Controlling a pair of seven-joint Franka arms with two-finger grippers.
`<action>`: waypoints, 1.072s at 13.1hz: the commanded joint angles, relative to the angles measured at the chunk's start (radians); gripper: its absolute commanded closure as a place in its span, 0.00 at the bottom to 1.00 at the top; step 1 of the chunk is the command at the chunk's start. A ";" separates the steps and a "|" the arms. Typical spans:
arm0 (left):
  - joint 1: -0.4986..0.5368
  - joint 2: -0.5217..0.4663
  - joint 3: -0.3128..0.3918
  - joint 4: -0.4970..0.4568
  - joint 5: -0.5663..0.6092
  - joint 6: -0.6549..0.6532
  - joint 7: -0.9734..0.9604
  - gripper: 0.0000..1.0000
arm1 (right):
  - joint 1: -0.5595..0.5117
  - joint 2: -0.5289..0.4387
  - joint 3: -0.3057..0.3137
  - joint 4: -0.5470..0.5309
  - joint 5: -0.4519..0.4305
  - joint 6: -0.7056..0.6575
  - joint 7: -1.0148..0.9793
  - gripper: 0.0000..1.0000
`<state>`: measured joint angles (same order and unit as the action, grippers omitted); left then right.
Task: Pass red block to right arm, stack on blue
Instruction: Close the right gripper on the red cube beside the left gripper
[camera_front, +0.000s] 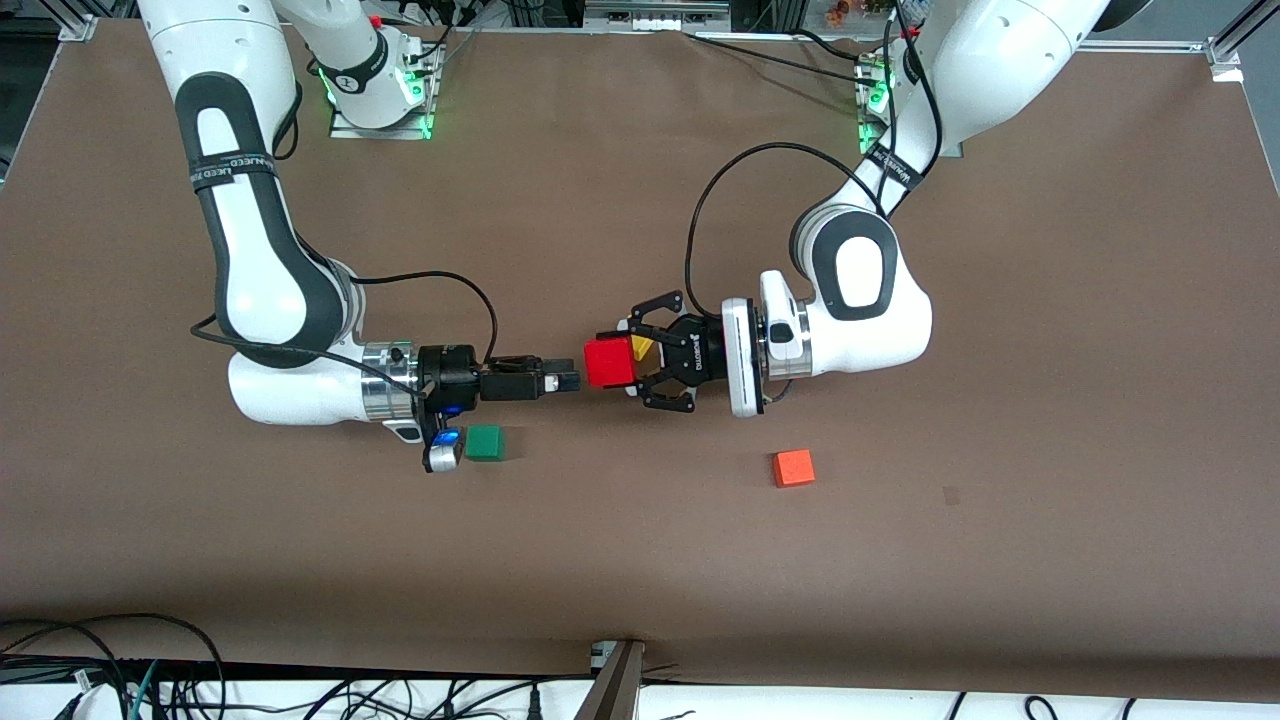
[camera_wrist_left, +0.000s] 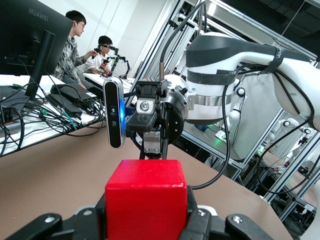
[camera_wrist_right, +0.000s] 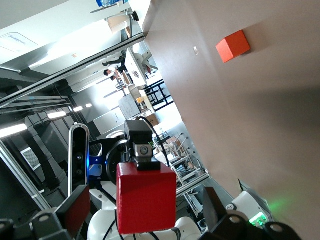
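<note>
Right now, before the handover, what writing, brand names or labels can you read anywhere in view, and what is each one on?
"HUAWEI": on the back of the monitor, seen in the left wrist view.
White lettering on the black strap around the right arm: too blurred to read.
White lettering on the black strap on the left arm: too blurred to read.
Small white print on the left gripper: too small to read.
Red block, green block, orange block: no markings.

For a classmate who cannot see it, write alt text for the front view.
Above the brown table, the left tool holds a red block out to the open right tool, just short of it. A green cube and an orange cube lie nearer the camera.
</note>
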<state>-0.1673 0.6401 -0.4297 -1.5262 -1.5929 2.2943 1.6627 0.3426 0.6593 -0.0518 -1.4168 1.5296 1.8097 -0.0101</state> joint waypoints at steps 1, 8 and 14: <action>-0.008 0.012 0.000 0.027 -0.036 0.010 0.034 0.96 | 0.025 -0.014 -0.002 -0.005 0.027 0.040 0.019 0.00; -0.008 0.015 -0.001 0.029 -0.042 0.010 0.034 0.96 | 0.062 -0.024 0.004 -0.007 0.027 0.088 0.053 0.03; -0.008 0.013 -0.001 0.029 -0.062 0.010 0.034 0.95 | 0.062 -0.040 0.004 -0.008 0.026 0.086 0.073 0.62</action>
<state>-0.1659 0.6403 -0.4293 -1.5156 -1.6257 2.2950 1.6651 0.4008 0.6375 -0.0509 -1.4132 1.5374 1.8808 0.0480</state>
